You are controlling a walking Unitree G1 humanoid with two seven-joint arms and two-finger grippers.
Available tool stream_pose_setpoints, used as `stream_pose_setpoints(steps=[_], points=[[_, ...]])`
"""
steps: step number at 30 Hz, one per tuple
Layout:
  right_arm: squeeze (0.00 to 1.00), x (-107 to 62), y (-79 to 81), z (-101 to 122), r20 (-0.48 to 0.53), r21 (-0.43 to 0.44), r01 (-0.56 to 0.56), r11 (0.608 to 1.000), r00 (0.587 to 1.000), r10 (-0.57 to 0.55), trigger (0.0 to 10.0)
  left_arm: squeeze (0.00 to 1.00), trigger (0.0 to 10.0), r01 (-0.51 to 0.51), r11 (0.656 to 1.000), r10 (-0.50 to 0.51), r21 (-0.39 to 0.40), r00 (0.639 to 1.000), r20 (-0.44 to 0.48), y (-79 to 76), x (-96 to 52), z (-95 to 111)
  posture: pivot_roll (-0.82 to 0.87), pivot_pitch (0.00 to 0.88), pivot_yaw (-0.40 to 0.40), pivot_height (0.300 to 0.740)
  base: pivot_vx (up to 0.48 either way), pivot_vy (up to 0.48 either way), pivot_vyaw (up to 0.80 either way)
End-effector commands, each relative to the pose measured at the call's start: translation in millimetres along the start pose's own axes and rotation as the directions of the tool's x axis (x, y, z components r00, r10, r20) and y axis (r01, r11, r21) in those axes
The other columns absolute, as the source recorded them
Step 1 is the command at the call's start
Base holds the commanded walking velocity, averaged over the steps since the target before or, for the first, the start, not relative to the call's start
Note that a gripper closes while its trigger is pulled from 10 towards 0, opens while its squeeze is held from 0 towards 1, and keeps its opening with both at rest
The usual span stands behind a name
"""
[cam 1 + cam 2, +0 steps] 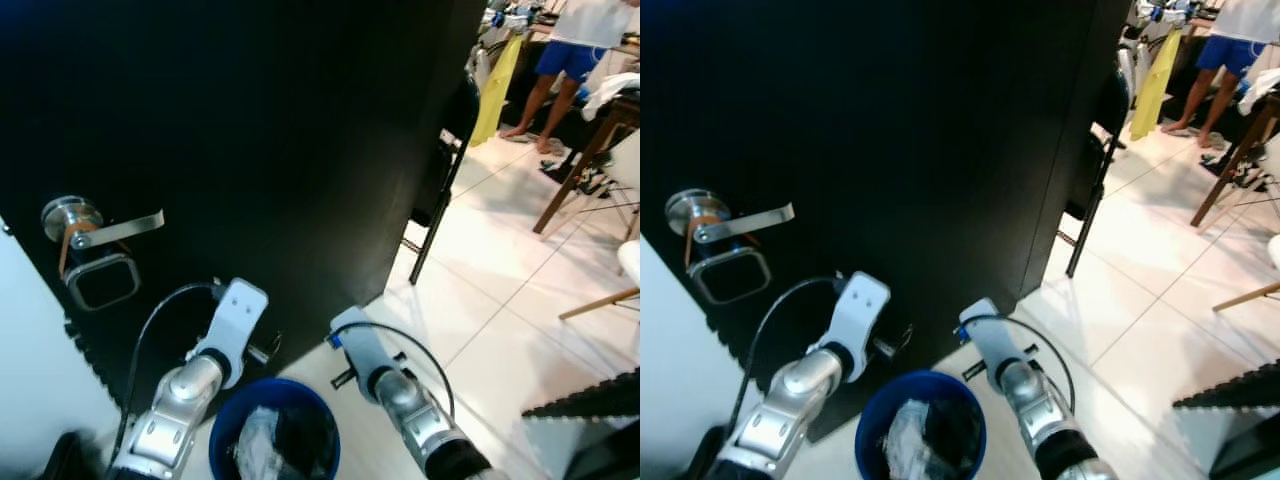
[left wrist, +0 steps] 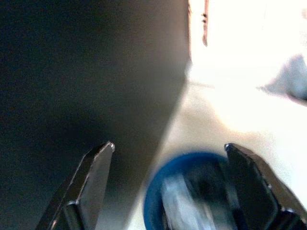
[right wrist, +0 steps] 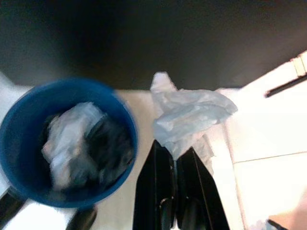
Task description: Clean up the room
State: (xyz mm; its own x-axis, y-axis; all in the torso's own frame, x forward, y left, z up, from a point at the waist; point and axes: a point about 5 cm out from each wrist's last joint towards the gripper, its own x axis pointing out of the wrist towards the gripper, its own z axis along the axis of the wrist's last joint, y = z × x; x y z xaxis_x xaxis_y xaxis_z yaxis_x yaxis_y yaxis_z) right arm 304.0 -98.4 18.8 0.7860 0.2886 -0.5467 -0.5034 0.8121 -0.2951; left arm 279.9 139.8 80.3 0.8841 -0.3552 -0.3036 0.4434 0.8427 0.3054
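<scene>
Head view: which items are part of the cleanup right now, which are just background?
Job:
- round blue plastic bin, trash inside
- crumpled white tissue pinched in right gripper
- left gripper, open above bin

Background:
- black door, silver lever handle
- black folding chair
- person

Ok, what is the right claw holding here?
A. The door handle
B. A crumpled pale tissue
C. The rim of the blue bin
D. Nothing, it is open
B: in the right wrist view the right claw is pinched on a crumpled pale tissue, beside the blue bin and apart from it.
</scene>
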Motion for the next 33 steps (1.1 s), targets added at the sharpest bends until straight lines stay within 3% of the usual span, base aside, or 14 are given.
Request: stream_pose_setpoints(steps=[1, 3, 4, 7, 9, 10, 12, 20, 24, 29, 33], points=[[0.0, 1.0, 8.6, -8, -0.035, -0.039, -0.051, 0.998, 0.998, 0.049, 10.0, 0.0, 10.0, 0.064, 0.996, -0.063, 0.054, 0.998, -0.022, -6.2, -4.6, -5, 0.03, 0.169, -0.109, 0.74, 0.0, 0.0, 0.0], [0.0, 2.4, 25.9, -17, -0.09, -0.128, -0.172, 0.977, 0.983, 0.161, 10.0, 0.0, 10.0, 0.207, 0.965, -0.194, 0.159, 0.977, -0.091, -13.3, -22.5, -19, 0.05, 0.218, -0.12, 0.74, 0.0, 0.0, 0.0], [0.0, 2.4, 25.9, -17, -0.09, -0.128, -0.172, 0.977, 0.983, 0.161, 10.0, 0.0, 10.0, 0.207, 0.965, -0.194, 0.159, 0.977, -0.091, -13.3, -22.5, -19, 0.05, 0.218, -0.12, 0.74, 0.0, 0.0, 0.0], [0.0, 2.4, 47.2, -26, -0.14, -0.207, -0.275, 0.939, 0.958, 0.25, 10.0, 0.0, 10.0, 0.39, 0.876, -0.338, 0.283, 0.916, -0.218, -16.1, -51.9, -37, 0.07, 0.276, -0.129, 0.74, 0.0, 0.0, 0.0], [0.0, 2.4, 49.6, -27, -0.142, -0.216, -0.282, 0.935, 0.956, 0.256, 10.0, 0.0, 10.0, 0.413, 0.861, -0.353, 0.297, 0.905, -0.235, -16.2, -56.1, -39, 0.07, 0.284, -0.13, 0.74, 0.0, 0.0, 0.0], [0.0, 2.6, 54.7, -29, -0.147, -0.242, -0.291, 0.926, 0.954, 0.261, 10.0, 0.0, 10.0, 0.458, 0.842, -0.395, 0.285, 0.883, -0.254, -17.1, -69.8, -43, 0.09, 0.324, -0.143, 0.74, 0.0, 0.0, 0.0], [0.0, 2.8, 58.4, -30, -0.155, -0.228, -0.289, 0.93, 0.954, 0.258, 10.0, 0.0, 10.0, 0.48, 0.833, -0.413, 0.276, 0.87, -0.268, -16.9, -83.3, -46, 0.11, 0.361, -0.153, 0.74, 0.0, 0.0, 0.0], [0.0, 6.9, 67.7, -13, -0.08, -0.132, -0.275, 0.952, 0.961, 0.266, 10.0, 0.0, 10.0, 0.445, 0.852, -0.369, 0.276, 0.884, -0.287, -13.1, -104.6, -48, 0.13, 0.409, -0.168, 0.74, 0.0, 0.0, 0.0], [0.0, 9.0, 71.3, -2, -0.031, -0.11, -0.279, 0.954, 0.96, 0.277, 10.0, 0.0, 10.0, 0.442, 0.845, -0.355, 0.301, 0.885, -0.301, -10.1, -108.5, -48, 0.13, 0.409, -0.176, 0.74, 0.0, 0.0, 0.0], [0.0, 14.3, 63.7, 28, 0.105, -0.017, -0.223, 0.975, 0.969, 0.223, 10.0, 0.0, 10.0, 0.421, 0.826, -0.303, 0.375, 0.892, -0.334, -0.2, -108.4, -49, 0.13, 0.398, -0.18, 0.74, 0.0, 0.0, 0.0], [0.0, 15.1, 63.1, 32, 0.115, -0.011, -0.223, 0.975, 0.968, 0.222, 10.0, 0.0, 10.0, 0.423, 0.817, -0.293, 0.391, 0.89, -0.35, 2.5, -110.1, -52, 0.13, 0.396, -0.178, 0.74, 0.0, 0.0, 0.0]])
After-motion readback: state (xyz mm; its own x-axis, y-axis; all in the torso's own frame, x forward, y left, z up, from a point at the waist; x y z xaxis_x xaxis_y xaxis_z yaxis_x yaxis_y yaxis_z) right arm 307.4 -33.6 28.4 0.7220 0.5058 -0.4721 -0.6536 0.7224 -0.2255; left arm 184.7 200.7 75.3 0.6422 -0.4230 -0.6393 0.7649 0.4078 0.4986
